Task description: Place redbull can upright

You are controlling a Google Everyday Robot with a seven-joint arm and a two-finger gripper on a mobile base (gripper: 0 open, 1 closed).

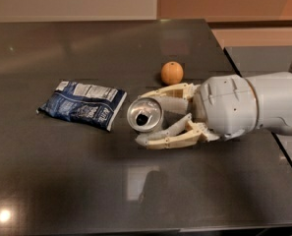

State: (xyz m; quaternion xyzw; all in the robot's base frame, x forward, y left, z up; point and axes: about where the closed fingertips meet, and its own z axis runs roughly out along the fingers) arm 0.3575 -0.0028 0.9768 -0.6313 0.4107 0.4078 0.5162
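Dark and glossy, the table looks low in friction, so I judge that a can released off-vertical may skid or topple. The gripper, reaching in from the right at mid-table, has both fingers clamped around the redbull can, which is held with its silver top end facing the camera. The snack bag sits just left of the can, and rotating upright could sweep into it. The orange, just beyond the far finger, could be knocked rolling.

Table: bag, orange, claw around can
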